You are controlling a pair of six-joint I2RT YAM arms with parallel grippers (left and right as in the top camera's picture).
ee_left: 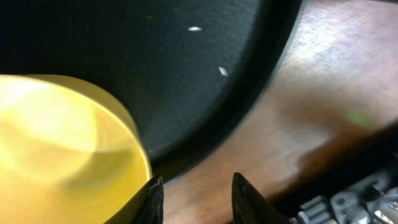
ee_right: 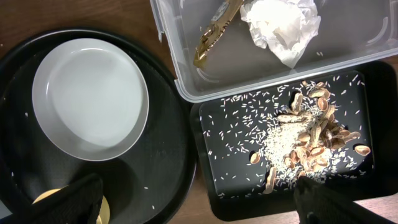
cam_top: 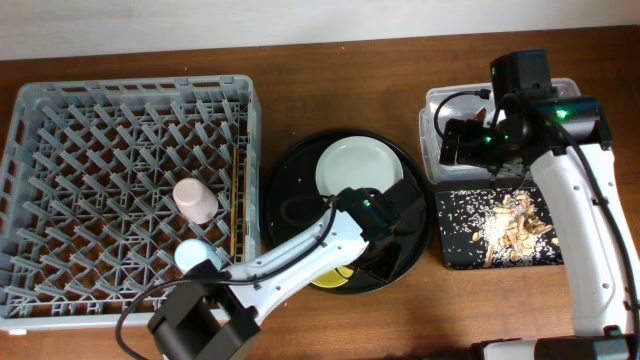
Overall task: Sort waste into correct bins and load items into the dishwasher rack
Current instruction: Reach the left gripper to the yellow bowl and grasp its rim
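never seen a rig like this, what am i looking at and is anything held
Two robot arms with two-finger grippers work at a table. One picture looks down from above; the others come from a camera on each wrist. The grey dishwasher rack holds a pink cup and a light-blue cup. The round black tray carries a plate and a yellow bowl. The clear tub holds a wrapper and a napkin; the black tray beside it holds food scraps. The left gripper is closing beside the bowl, the right gripper open above the tub. Neither holds anything.
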